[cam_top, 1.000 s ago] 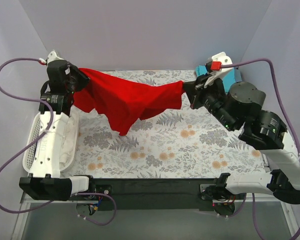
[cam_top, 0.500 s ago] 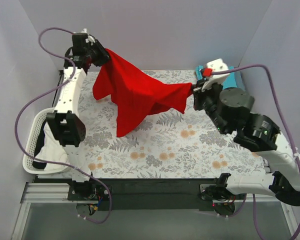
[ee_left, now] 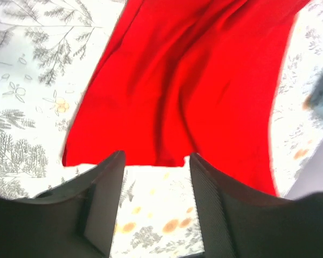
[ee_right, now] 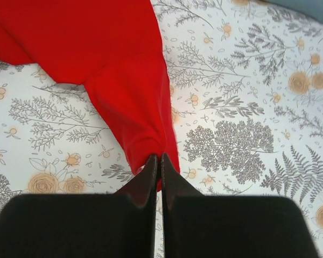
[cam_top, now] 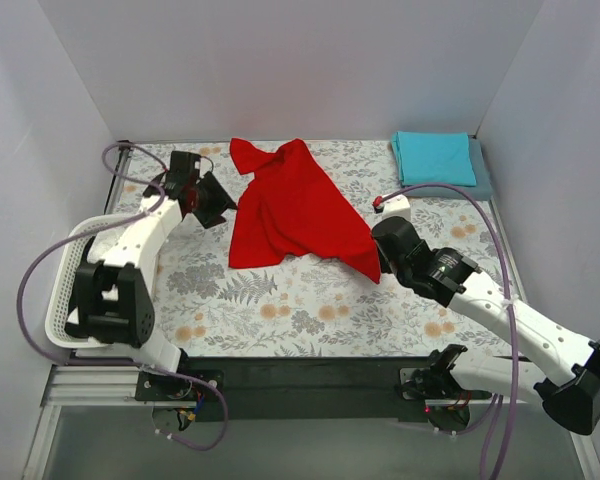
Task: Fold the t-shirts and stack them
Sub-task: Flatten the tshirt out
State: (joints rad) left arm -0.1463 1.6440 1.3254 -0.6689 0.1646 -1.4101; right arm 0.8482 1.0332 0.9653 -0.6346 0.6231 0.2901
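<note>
The red t-shirt [cam_top: 290, 210] lies crumpled on the floral tablecloth, mid-table toward the back. My right gripper [cam_top: 378, 258] is shut on its near right corner, and the right wrist view shows the cloth [ee_right: 113, 70] pinched between the fingertips of that gripper [ee_right: 158, 159]. My left gripper [cam_top: 220, 208] stands open just left of the shirt. In the left wrist view only tablecloth shows between its jaws [ee_left: 156, 161], with the red cloth [ee_left: 194, 80] beyond them. A folded teal t-shirt [cam_top: 435, 157] rests at the back right on a grey-blue one [cam_top: 483, 180].
A white lattice basket [cam_top: 65, 290] with white cloth in it stands at the table's left edge, beside the left arm. Purple cables loop from both arms. Grey walls close in the back and both sides.
The left gripper has opened and let go of the red t-shirt, then dropped low to its left. The shirt has fallen from hanging onto the table. The right arm has lowered, still holding its corner.
</note>
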